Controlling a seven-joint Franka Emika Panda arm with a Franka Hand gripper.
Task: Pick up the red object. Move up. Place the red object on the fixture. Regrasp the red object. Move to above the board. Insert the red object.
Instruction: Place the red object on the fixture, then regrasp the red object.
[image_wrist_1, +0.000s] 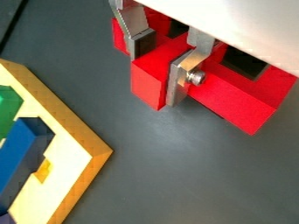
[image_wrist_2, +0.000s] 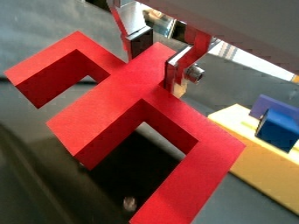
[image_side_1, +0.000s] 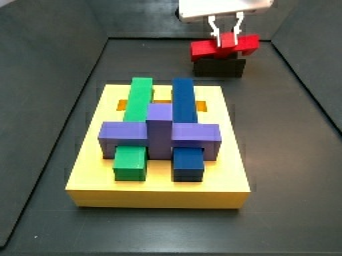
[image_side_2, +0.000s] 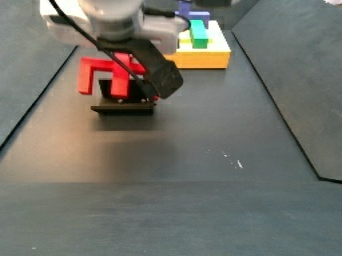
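Observation:
The red object (image_wrist_1: 233, 92) is a notched, pronged bar held just over the dark fixture (image_side_1: 221, 68) at the far end of the floor. It also shows in a wrist view (image_wrist_2: 117, 96) and in both side views (image_side_2: 96, 72). My gripper (image_wrist_1: 162, 68) is right over it, with its silver fingers (image_wrist_1: 184, 80) on either side of one bar of the red object and closed against it. The gripper also shows in a side view (image_side_1: 229, 42). The yellow board (image_side_1: 160, 185) lies apart, nearer the middle of the floor.
The board carries a purple cross block (image_side_1: 160, 130), green blocks (image_side_1: 139, 95) and blue blocks (image_side_1: 183, 95). Its corner shows in a wrist view (image_wrist_1: 70, 149). Low dark walls (image_side_1: 301, 80) ring the floor.

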